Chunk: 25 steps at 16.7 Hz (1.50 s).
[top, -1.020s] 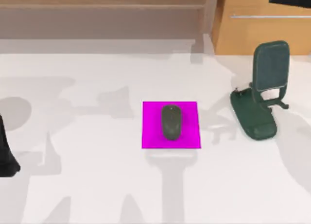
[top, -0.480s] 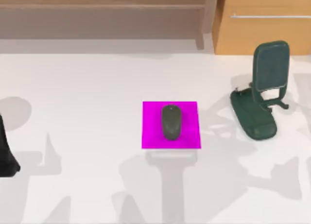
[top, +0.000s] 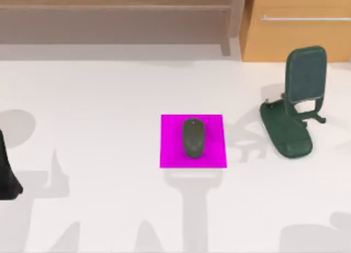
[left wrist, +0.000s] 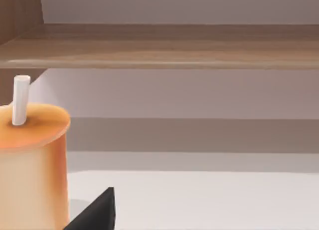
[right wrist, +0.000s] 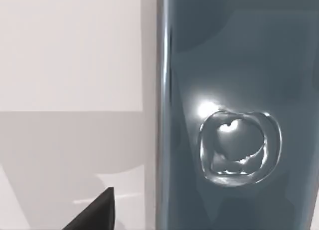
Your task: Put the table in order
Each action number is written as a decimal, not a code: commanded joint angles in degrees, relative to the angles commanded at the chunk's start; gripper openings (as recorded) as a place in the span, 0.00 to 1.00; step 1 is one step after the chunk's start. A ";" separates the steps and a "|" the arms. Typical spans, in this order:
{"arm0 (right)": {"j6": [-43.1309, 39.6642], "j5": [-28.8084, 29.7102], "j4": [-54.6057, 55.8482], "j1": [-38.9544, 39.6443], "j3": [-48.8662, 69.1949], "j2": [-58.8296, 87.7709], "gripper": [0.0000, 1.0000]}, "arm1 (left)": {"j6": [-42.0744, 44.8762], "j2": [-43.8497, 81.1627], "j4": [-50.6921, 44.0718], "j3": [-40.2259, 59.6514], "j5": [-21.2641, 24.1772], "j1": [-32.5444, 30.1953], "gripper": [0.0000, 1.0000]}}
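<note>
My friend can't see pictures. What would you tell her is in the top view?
A dark computer mouse sits in the middle of a bright pink square pad on a big white table. To the right stands a dark green phone stand, and a wooden cabinet is behind it.

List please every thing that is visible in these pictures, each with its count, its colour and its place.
Broad white matte tabletop: one, white, under everything.
Square flat pad: one, magenta, middle of the table.
Oval computer mouse: one, dark grey, lying on the pad.
Folding phone stand: one, dark green, right side of the table, back panel upright.
Cylindrical cup with a white straw: one, orange, close in the left wrist view.
Wooden shelf: one, brown, behind the table.
Wooden cabinet with drawer: one, tan, behind the table at right.
Left arm: one, black, left edge of the table.
</note>
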 joint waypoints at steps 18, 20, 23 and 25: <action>0.20 0.01 20.70 -0.28 -11.87 9.67 1.00 | 0.00 0.00 0.00 0.00 0.00 0.00 1.00; 0.20 0.01 20.71 -0.28 -11.88 9.67 1.00 | 0.00 0.00 0.00 0.00 0.00 0.00 1.00; 0.20 0.01 20.71 -0.28 -11.88 9.67 0.85 | 0.00 0.00 0.00 0.00 0.00 0.00 1.00; 0.20 0.01 20.71 -0.28 -11.88 9.67 0.70 | 0.00 0.00 0.00 0.00 0.00 0.00 1.00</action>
